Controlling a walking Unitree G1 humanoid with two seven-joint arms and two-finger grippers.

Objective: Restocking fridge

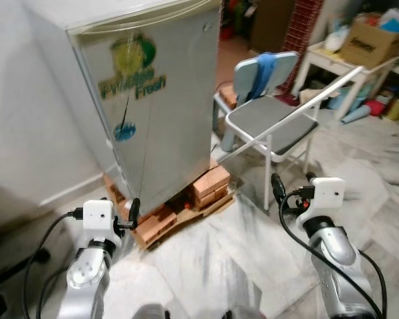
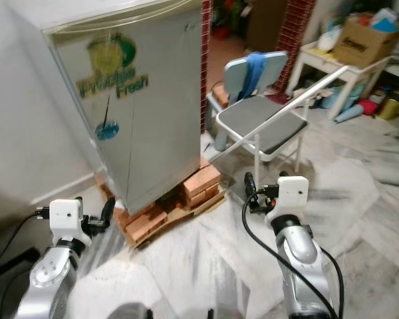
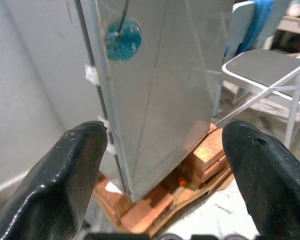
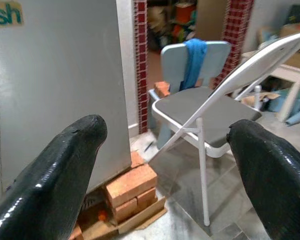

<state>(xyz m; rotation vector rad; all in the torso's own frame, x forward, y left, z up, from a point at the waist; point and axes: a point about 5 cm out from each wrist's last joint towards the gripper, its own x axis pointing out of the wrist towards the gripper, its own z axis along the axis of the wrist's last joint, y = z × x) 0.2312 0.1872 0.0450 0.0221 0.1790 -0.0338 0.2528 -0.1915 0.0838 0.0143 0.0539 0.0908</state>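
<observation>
We see the fridge (image 1: 156,100) standing upright on stacks of bricks (image 1: 211,185) over a sheet of cardboard (image 1: 198,211), its long axis vertical and its closed door facing us, turned a little to our right. Its top is cut off by the upper edge of the head views, and the brick stacks underneath are partly hidden in its shade. The lettering on the door is blurred. Just right of it stands a folding chair, beyond it another chair with a blue cloth (image 1: 266,70) over its back; behind, a white table (image 1: 349,60) holds a cardboard box (image 1: 372,40). Our left gripper (image 3: 160,165) hovers near the fridge's lower corner, fingers spread wide. Our right gripper (image 4: 165,165) hangs in front of the folding chair, fingers likewise apart, holding nothing.
</observation>
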